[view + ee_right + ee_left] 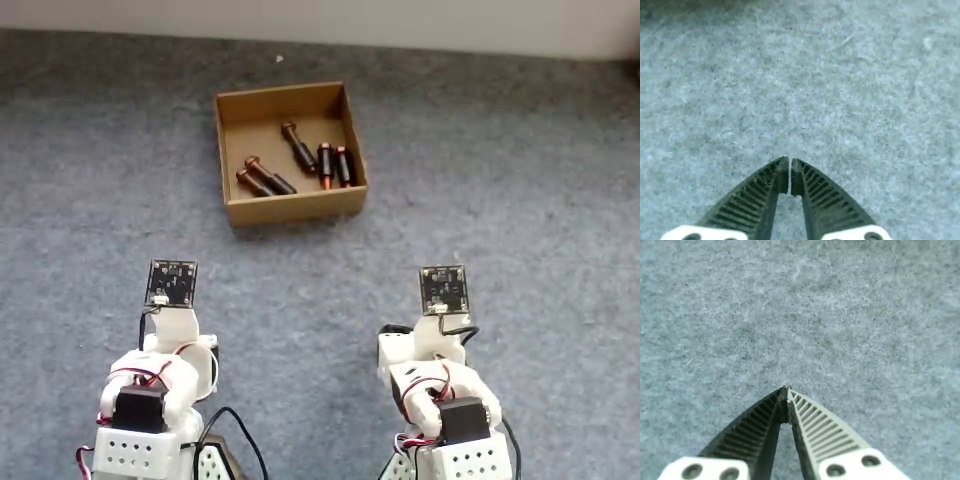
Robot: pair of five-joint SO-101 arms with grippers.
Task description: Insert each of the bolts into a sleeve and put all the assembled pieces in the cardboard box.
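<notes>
Surface: a grey felt-like cloth (520, 200) covers the whole table, with a fine, fuzzy texture.
Far edge: a pale smooth strip (400, 18) runs along the far side of the cloth; wall or border, I cannot tell.
Marks: one small pale speck (279, 58) lies on the cloth near the strip.
Light: soft and even, with only weak shadows.

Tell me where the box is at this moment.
In the high view, the box stands on the grey carpet in the far half, near the middle from left to right, with five pieces lying inside it.
</notes>
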